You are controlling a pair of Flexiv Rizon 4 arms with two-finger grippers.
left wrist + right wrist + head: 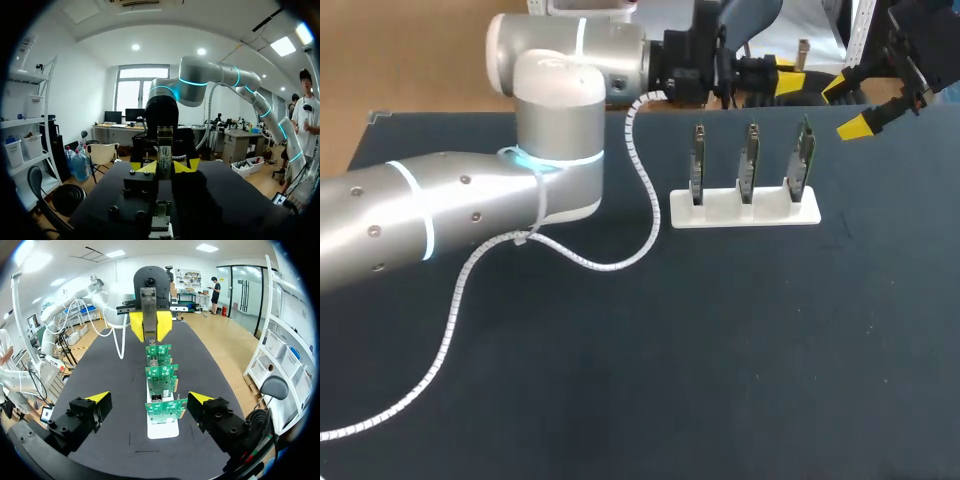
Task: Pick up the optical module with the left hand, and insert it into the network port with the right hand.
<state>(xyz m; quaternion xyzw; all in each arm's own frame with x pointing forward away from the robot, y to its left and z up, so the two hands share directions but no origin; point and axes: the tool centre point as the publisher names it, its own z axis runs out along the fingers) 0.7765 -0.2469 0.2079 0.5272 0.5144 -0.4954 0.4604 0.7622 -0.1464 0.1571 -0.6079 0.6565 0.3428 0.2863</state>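
Left claw (164,167): yellow tips clamped on the module (164,145); raised near the table's (620,380) far edge
Module: upright between those tips; clear of the boards (750,160)
Right claw (149,399): fingers wide apart, holding nothing; just beyond the row's end, facing along it
Boards: three; upright; side by side in a white stand (744,213)

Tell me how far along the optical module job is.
Pickup looks done: the left gripper is shut on the optical module. In hand: the handover, with the right gripper open and empty. Left: inserting it into a port on the circuit boards.
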